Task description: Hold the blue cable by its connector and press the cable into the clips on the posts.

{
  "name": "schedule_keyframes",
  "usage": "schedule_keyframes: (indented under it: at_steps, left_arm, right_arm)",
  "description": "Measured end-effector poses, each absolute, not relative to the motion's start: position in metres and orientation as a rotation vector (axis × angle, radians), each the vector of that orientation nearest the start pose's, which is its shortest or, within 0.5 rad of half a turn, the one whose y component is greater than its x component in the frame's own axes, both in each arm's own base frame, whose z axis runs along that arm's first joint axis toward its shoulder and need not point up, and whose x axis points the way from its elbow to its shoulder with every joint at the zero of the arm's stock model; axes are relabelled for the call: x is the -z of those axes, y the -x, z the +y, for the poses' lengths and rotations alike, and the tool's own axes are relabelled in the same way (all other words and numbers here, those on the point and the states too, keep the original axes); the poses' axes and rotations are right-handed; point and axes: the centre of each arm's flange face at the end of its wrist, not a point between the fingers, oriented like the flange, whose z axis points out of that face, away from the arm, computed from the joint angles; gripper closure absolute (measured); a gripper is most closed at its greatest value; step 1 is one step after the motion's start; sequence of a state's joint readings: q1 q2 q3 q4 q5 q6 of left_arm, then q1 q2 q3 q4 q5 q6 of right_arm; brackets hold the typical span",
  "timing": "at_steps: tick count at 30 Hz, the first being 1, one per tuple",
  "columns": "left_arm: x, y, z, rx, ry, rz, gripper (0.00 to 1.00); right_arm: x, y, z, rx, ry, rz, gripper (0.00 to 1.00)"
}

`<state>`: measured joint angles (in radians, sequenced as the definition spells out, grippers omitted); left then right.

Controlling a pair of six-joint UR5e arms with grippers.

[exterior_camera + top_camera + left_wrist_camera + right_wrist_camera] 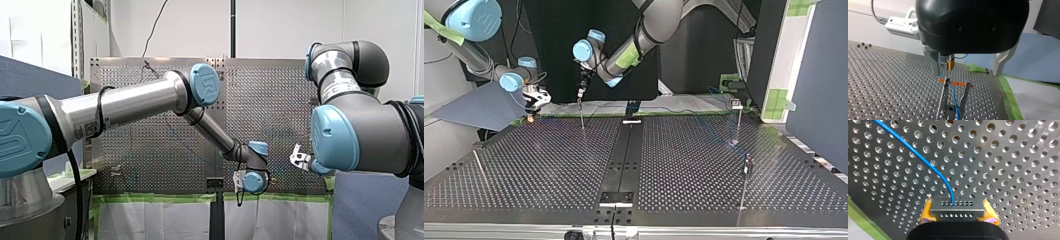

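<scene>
Yellow pads (926, 210) of your right gripper (958, 212) are pinching the connector (948, 207) snugly, blue cable (913, 152) arcing away across the table (1010, 170); you're wanting it taut and square over the orange clip (955, 83).

Beyond my perforated table (280, 100), the front view shows a white wall (285, 25) with a black pole (233, 25) standing upright against it. A blue-grey partition (30, 75) stands at that view's left. Green tape (150, 198) edges the table above white sheeting (150, 220). In the top view a black backdrop (559, 60) hangs behind, and a slate panel (819, 85) closes off the right.
</scene>
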<state>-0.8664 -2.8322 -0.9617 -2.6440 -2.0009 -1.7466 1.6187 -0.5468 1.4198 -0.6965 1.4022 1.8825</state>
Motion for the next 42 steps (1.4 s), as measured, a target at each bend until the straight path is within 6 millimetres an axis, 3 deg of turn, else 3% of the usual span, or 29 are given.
schedule_keyframes:
  at_steps: [17, 30, 42]
  left_arm:
    - [0.066, -0.432, -0.651, 0.343, -0.298, 1.729, 0.0]
    - [0.02, -0.402, -0.66, 0.391, -0.298, 1.651, 0.0]
    - [-0.027, -0.394, -0.653, 0.508, -0.179, 1.586, 0.0]
  right_arm:
    - [0.033, -0.183, -0.686, -1.485, -1.34, -1.515, 0.98]
    - [0.033, -0.183, -0.686, -1.485, -1.34, -1.515, 0.98]
    - [0.033, -0.185, -0.685, -1.483, -1.346, -1.519, 0.98]
